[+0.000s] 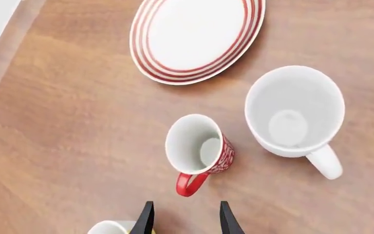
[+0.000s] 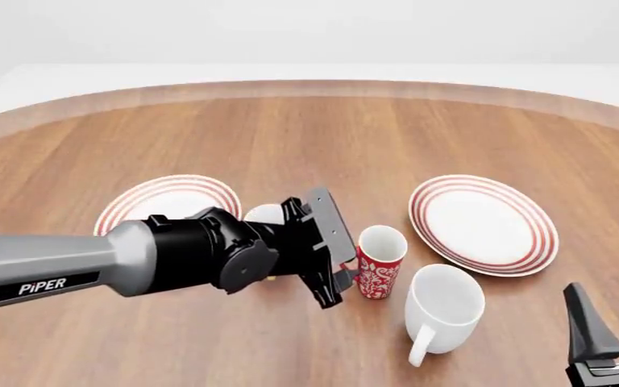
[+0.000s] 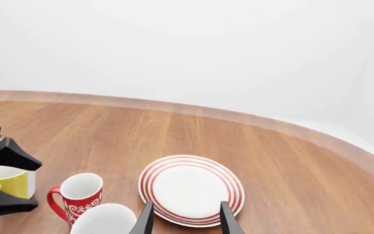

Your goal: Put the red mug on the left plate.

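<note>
The red mug [image 2: 380,264] stands upright on the table between the two plates, its white floral pattern showing. In the left wrist view the red mug [image 1: 200,148] has its loop handle turned toward my left gripper [image 1: 185,222]. That gripper is open and a short way from the handle, with nothing between its fingers. From the front, the left gripper [image 2: 337,256] sits just left of the mug. The left plate [image 2: 148,205] lies behind my left arm, partly covered by it. My right gripper [image 2: 616,322] is open at the near right edge, far from the red mug [image 3: 80,197].
A bigger white mug [image 2: 444,306] stands just right of and nearer than the red mug. The right plate [image 2: 483,224] lies beyond it. A yellow mug [image 3: 8,183] sits close behind my left gripper, mostly hidden from the front. The table edge curves round the far side.
</note>
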